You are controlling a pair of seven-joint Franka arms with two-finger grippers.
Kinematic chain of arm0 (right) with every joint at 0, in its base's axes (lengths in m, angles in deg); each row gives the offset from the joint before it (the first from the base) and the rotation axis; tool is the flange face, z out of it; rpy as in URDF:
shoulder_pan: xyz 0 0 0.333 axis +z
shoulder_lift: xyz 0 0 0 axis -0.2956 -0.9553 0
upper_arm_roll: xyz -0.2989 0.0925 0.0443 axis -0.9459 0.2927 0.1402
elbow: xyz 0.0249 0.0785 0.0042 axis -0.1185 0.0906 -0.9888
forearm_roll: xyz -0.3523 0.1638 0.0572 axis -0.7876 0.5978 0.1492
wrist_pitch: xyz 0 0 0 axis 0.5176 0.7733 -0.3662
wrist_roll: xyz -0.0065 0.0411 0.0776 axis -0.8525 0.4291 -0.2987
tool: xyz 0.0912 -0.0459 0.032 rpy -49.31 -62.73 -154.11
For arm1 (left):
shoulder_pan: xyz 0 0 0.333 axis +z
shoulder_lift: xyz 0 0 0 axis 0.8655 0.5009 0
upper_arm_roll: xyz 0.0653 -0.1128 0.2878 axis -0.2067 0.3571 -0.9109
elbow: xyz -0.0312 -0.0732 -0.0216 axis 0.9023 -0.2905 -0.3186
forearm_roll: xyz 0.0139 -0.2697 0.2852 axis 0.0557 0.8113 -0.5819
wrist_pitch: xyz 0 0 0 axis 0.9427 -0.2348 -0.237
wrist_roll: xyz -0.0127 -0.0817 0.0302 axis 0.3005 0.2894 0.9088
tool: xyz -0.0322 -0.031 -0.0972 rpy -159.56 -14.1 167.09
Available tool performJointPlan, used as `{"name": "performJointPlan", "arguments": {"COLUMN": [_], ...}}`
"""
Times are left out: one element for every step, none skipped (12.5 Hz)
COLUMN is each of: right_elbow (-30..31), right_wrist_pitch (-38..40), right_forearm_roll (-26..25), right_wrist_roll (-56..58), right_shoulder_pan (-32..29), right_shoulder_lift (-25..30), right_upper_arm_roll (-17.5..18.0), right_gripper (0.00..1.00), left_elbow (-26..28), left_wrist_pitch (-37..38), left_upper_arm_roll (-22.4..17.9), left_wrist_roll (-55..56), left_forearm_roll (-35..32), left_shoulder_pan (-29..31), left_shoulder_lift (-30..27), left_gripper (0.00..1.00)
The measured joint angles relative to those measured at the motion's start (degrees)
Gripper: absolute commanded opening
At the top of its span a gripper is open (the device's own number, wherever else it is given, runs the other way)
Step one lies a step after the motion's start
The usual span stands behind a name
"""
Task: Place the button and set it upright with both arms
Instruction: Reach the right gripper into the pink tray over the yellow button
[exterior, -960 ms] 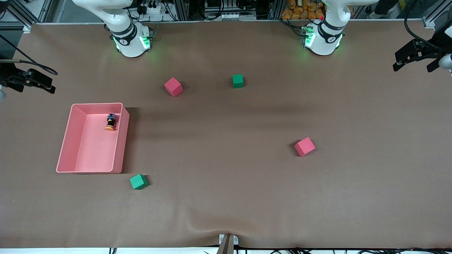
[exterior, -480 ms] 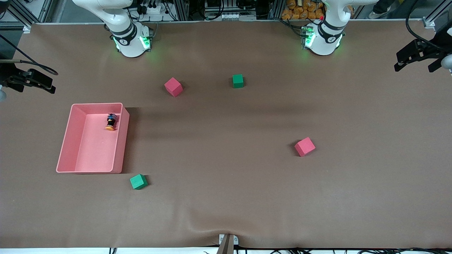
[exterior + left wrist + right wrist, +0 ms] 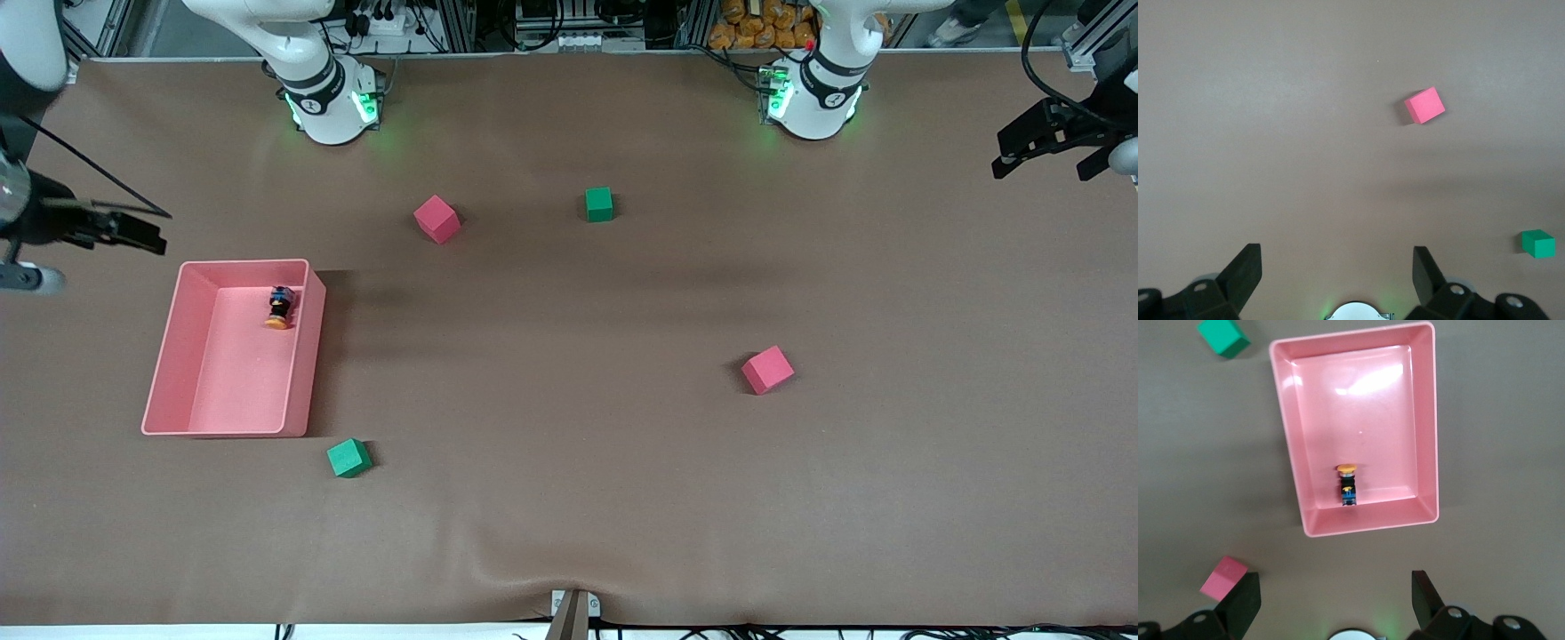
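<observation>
The button (image 3: 279, 308) lies on its side inside the pink tray (image 3: 302, 356), close to the tray wall nearest the robot bases. Its orange cap points toward the front camera and its bluish end toward the bases. It also shows in the right wrist view (image 3: 1347, 483), inside the tray (image 3: 1290, 440). My right gripper (image 3: 147, 233) is open and empty, up in the air beside the tray at the right arm's end of the table. My left gripper (image 3: 1000, 156) is open and empty, high over the left arm's end of the table. Both show open in their wrist views, the left gripper (image 3: 1336, 263) and the right gripper (image 3: 1336, 587).
A pink cube (image 3: 436, 219) and a green cube (image 3: 599, 204) sit near the bases. Another pink cube (image 3: 767, 370) lies toward the left arm's end. A green cube (image 3: 348, 458) lies beside the tray's corner nearest the front camera.
My right gripper has swung in from the table's edge toward the tray. The left gripper has barely shifted. The button and cubes have not moved.
</observation>
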Motion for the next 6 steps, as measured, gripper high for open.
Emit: {"name": "performJointPlan", "arguments": {"right_elbow": [2.6, 5.4, 8.3, 11.5, 14.8, 18.2], "right_wrist_pitch": [-3.1, -6.2, -9.7, -13.7, -18.2, -22.8], "right_forearm_roll": [0.0, 0.0, 0.0, 0.0, 0.0, 0.0], "right_wrist_roll": [0.0, 0.0, 0.0, 0.0, 0.0, 0.0], "right_shoulder_pan": [-0.6, -1.1, -1.4, -1.7, -1.9, -2.2], "right_shoulder_lift": [-0.4, -0.6, -0.8, -0.9, -1.0, -1.3], "right_upper_arm_roll": [-0.1, -0.1, -0.2, -0.2, -0.2, -0.2], "right_gripper": [1.0, 1.0, 1.0, 1.0, 1.0, 1.0], "left_elbow": [0.0, 0.0, 0.0, 0.0, 0.0, 0.0], "left_wrist_pitch": [0.0, 0.0, 0.0, 0.0, 0.1, 0.1], "left_upper_arm_roll": [0.0, 0.0, 0.1, 0.1, 0.1, 0.3], "left_wrist_roll": [0.0, 0.0, 0.0, 0.0, 0.0, 0.0], "left_forearm_roll": [0.0, 0.0, 0.0, 0.0, 0.0, 0.0], "left_shoulder_pan": [0.0, 0.0, 0.0, -0.1, -0.1, -0.1], "left_shoulder_lift": [0.0, 0.0, 0.1, 0.1, 0.1, 0.1], "left_gripper": [1.0, 1.0, 1.0, 1.0, 1.0, 1.0]}}
